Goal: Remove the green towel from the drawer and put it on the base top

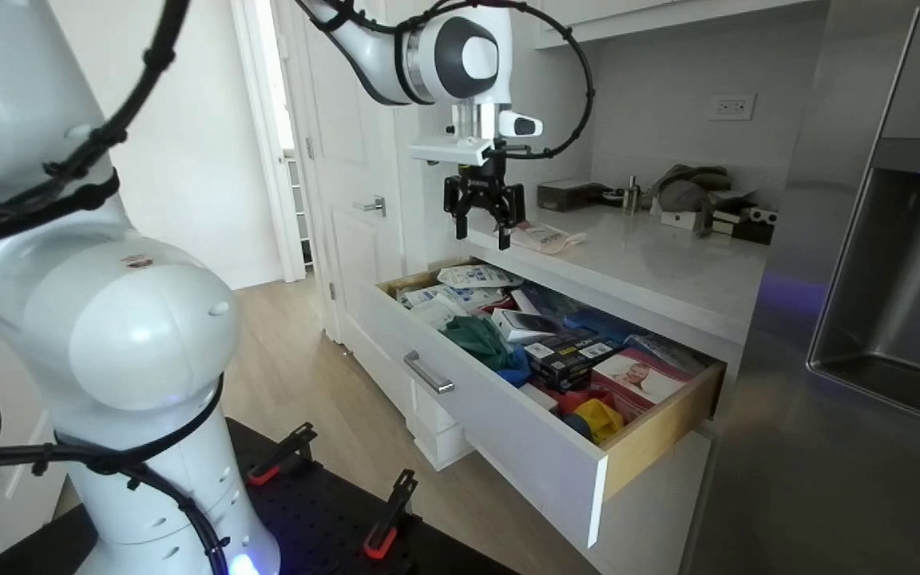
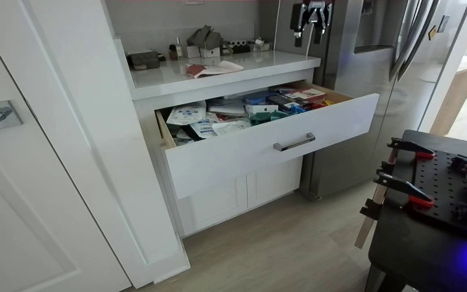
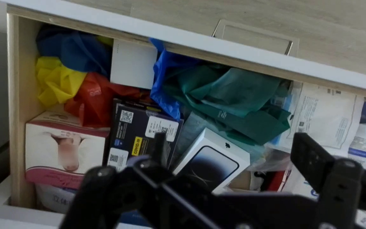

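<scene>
Inside the open drawer [image 1: 660, 435], along its front panel [image 1: 508, 431], we see the green towel [image 3: 230, 92] lying crumpled. In the wrist view a blue bundle [image 3: 163, 97] touches its left side, white packets [image 3: 326, 117] lie to its right, and a phone box [image 3: 214, 162] sits just nearer. Above hangs the hand [image 1: 482, 236], spread wide. Beyond the drawer, a table [image 2: 270, 63] bears a flat packet [image 2: 217, 69].

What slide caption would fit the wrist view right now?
Open gripper above the packed drawer, green towel crumpled beside a white phone box.
</scene>
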Action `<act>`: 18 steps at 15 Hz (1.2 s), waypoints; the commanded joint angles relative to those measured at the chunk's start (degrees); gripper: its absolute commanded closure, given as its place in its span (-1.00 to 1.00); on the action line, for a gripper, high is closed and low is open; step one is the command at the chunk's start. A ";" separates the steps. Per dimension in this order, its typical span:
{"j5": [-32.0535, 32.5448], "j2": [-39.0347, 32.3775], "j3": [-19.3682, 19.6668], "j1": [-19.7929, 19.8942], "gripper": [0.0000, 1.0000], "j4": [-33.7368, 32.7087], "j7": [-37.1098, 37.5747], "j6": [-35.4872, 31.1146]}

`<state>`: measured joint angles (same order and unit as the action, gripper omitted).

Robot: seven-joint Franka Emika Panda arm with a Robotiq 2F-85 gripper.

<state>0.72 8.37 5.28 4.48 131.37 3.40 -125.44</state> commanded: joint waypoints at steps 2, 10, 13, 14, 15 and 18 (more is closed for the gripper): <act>-0.50 -12.40 -0.16 0.33 -1.00 -12.24 3.94 0.50; 6.49 -26.17 1.81 -0.53 -1.00 -23.29 10.78 9.85; 8.42 -29.39 2.52 -0.65 -1.00 -25.03 12.13 13.06; 8.72 -30.22 2.59 -0.61 -1.00 -25.40 12.04 14.01; 8.79 -31.08 2.53 -0.53 -1.00 -25.66 11.28 15.31; 8.67 -33.10 2.31 -0.34 -1.00 -25.86 9.58 19.33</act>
<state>8.56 -22.64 7.33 4.60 107.49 13.80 -110.80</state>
